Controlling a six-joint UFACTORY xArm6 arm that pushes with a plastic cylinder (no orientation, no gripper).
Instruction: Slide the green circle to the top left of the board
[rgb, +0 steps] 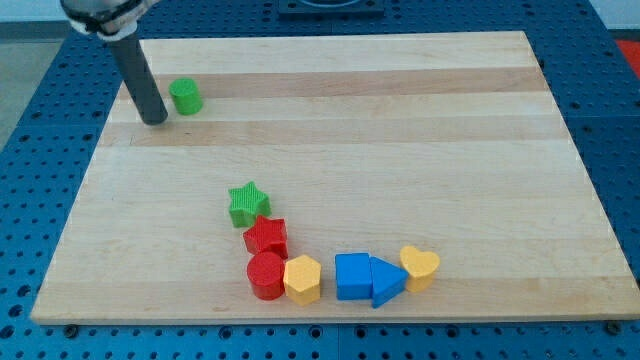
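Note:
The green circle (186, 96) is a small green cylinder near the top left of the wooden board (400, 110). My tip (155, 120) rests on the board just to the view's left of the circle and slightly lower, close to it with a narrow gap showing. The dark rod rises from the tip toward the view's top left corner.
A cluster of blocks sits near the view's bottom centre: a green star (247, 203), a red star (266, 237), a red cylinder (266, 275), a yellow hexagon (302, 279), a blue cube (352, 276), a blue triangle (386, 281) and a yellow heart (419, 267). Blue pegboard surrounds the board.

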